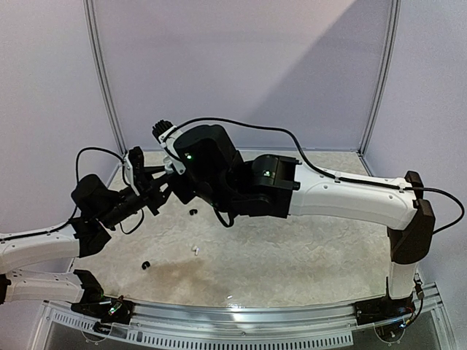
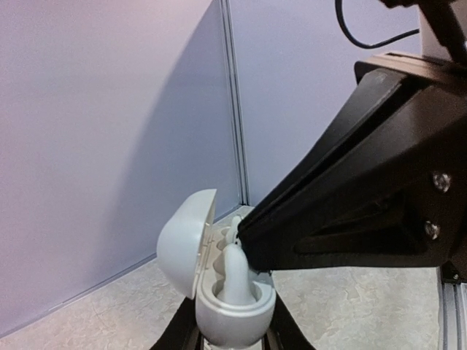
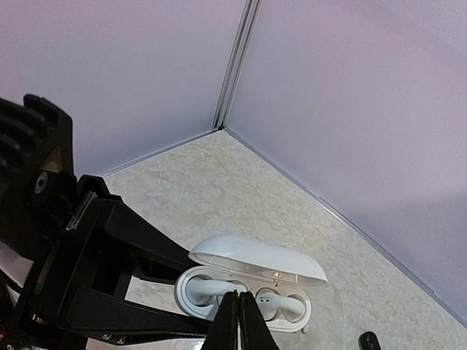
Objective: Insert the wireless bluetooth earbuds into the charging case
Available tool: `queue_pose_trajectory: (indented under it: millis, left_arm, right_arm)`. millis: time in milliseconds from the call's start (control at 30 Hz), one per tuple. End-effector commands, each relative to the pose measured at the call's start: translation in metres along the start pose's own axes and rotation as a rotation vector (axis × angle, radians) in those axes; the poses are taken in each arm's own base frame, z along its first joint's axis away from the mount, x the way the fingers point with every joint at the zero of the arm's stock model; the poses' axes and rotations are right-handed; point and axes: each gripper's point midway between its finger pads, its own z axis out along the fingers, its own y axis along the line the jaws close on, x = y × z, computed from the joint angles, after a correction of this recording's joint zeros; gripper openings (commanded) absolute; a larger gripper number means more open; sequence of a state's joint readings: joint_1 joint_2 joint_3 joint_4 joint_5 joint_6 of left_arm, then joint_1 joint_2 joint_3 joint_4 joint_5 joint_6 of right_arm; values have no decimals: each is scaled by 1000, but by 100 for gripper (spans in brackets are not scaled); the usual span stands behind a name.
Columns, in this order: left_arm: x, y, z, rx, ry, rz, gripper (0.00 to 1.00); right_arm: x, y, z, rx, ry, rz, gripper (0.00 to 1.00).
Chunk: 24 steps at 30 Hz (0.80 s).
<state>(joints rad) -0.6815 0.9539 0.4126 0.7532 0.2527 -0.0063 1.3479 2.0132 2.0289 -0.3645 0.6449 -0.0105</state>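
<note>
Lilac walls [image 1: 255, 73] and a marbled bench [image 1: 306, 255] surround the open white case [image 3: 255, 259], clamped in the left pincer [image 2: 232, 337]. Pressed together, the right pincer [image 3: 238, 321] rests at the case's mouth, where white earbuds [image 2: 235, 273] sit.

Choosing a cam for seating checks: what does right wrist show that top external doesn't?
Right wrist only: the open case seen clearly, white earbuds sitting in its wells, and the shut right tool at its near rim. Top external only: the right arm nearly whole, plus loose earbuds lying on the table; the case is mostly hidden there. Both: the left tool meeting the right one near the back-left corner, and the table surface.
</note>
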Motion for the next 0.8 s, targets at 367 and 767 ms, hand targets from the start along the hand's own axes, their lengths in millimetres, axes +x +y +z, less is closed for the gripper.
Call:
queue_pose_trajectory:
  millis: [367, 767]
  left_arm:
    - [-6, -1, -2, -1, -6, -15, 0]
    - [16, -34, -8, 196, 61, 84, 0]
  right_arm:
    - [-18, -14, -19, -20, 2, 4, 17]
    - [-70, -48, -53, -75, -110, 145, 24]
